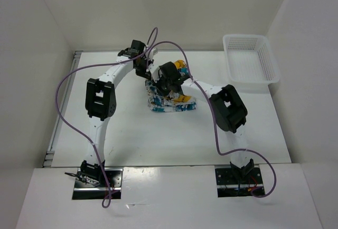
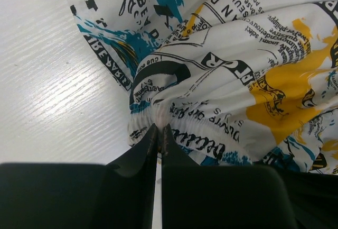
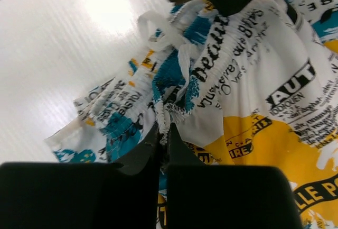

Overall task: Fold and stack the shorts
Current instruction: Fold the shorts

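Note:
The printed shorts (image 1: 170, 102) lie bunched at the table's middle, white with teal, yellow and black lettering. My left gripper (image 1: 143, 68) is at their far left edge. In the left wrist view its jaws (image 2: 159, 128) are shut on the gathered waistband of the shorts (image 2: 232, 81). My right gripper (image 1: 168, 87) is over the shorts from the right. In the right wrist view its jaws (image 3: 164, 131) are shut on a fold of the shorts (image 3: 253, 91) by the white drawstring (image 3: 158, 30). Both arms hide part of the fabric from above.
A white plastic mesh basket (image 1: 250, 62) stands at the far right of the table. White walls close in the left, back and right sides. Purple cables loop over both arms.

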`<action>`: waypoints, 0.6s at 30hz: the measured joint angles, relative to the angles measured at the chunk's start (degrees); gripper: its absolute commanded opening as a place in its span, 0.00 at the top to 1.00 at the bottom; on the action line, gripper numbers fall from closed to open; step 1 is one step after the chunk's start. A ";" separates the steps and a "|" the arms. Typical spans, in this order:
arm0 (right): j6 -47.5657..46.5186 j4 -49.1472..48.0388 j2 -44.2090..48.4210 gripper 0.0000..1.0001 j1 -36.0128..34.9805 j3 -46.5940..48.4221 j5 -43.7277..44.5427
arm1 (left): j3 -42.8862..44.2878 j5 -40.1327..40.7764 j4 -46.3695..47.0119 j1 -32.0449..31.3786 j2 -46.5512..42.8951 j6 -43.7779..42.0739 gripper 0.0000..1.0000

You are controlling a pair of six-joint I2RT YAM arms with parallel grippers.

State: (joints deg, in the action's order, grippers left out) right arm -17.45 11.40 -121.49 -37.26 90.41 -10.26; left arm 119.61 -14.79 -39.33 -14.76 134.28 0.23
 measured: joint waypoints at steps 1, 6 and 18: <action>-0.17 0.46 0.15 1.00 0.00 -0.02 -1.03 | 0.00 0.02 -0.02 0.00 0.00 0.00 0.98; -3.15 3.32 2.62 1.00 -0.22 -0.57 -7.82 | 0.17 -0.13 -0.85 -0.20 0.00 0.02 0.99; -15.65 8.55 4.33 0.51 -2.99 -1.51 -11.52 | 0.39 -0.83 -3.17 -0.87 0.00 0.02 0.99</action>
State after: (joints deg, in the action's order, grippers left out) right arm -33.10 19.94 -117.16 -40.25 88.90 -21.78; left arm 120.01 -15.62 -42.50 -15.64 134.28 0.25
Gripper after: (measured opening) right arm 0.428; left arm 0.048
